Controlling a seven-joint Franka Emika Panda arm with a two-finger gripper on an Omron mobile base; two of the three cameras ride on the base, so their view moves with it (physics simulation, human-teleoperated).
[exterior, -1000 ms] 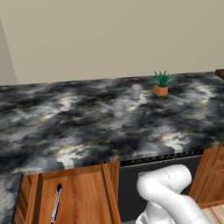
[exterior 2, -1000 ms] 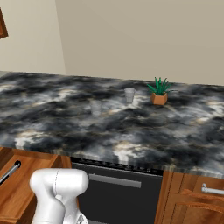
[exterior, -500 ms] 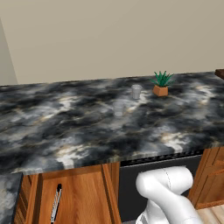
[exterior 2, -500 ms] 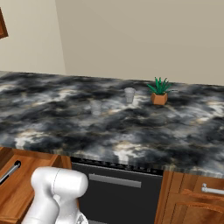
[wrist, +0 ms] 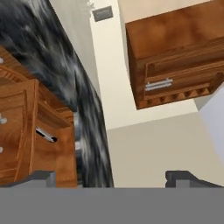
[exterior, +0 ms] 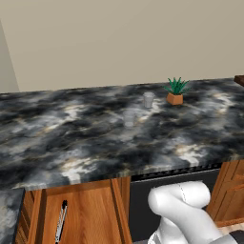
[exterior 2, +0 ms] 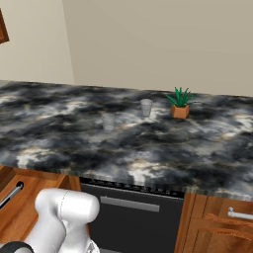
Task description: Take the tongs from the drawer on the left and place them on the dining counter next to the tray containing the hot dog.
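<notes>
In the left base view, the open drawer [exterior: 71, 214] sits at the lower left, under the edge of the marbled counter [exterior: 71, 138]. Inside it, the tongs [exterior: 61, 221] lie lengthwise along the drawer's left side, silvery with a black end pointing toward the counter edge. To the right of the drawer stands a dark appliance front [exterior: 157, 183], and the robot's white arm [exterior: 183, 212] rises in front of it at the lower right. On the counter top, a small clear glass [exterior: 128, 118] stands near the middle, a second glass [exterior: 148, 99] stands further back and to the right, and just beside that one is a small potted plant [exterior: 175, 91] in an orange pot.

In the right base view, the tongs show at the far left edge on reddish-brown wood. The white arm stands just right of them, then comes the dark appliance front, then a cabinet with a silver handle [exterior 2: 239, 214] at the far right.

In the hand view, which is rolled, the tongs [wrist: 45, 135] show as a small silvery bar inside the open drawer at left. The gripper [wrist: 111, 177] stands wide open with its two dark tips far apart, holding nothing. A wall cabinet [wrist: 175, 57] shows at upper right.
</notes>
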